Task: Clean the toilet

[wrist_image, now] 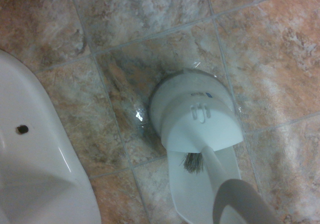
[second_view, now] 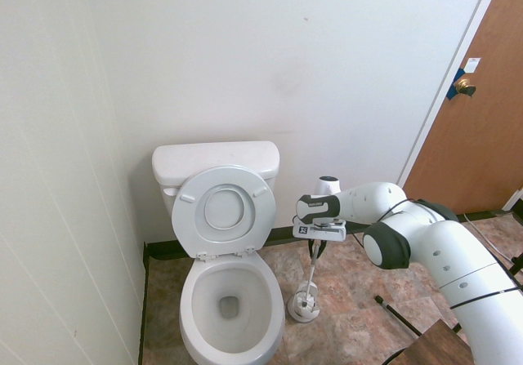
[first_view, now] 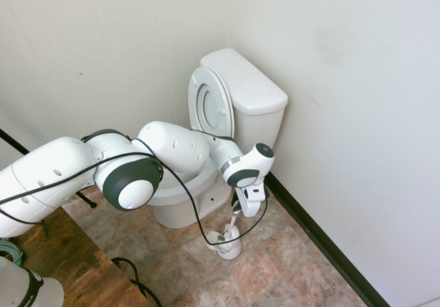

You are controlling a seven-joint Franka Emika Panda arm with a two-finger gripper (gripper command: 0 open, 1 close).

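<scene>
First exterior: high, behind arm, oblique on toilet (first_view: 234, 115). Second exterior: high, frontal on toilet. Wrist: close, downward, slightly soft. All share brush holder (wrist_image: 192, 108).

White toilet (second_view: 229, 300) against wall, lid apparently upright.

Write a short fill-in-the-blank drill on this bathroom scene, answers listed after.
1. The toilet has its seat and lid standing ____.
2. The pincer is closed around the brush's thin ____.
3. The brush holder stands on the tiled ____ beside the toilet.
4. The brown door in the second exterior view is ____.

Missing words: up; handle; floor; shut
</scene>
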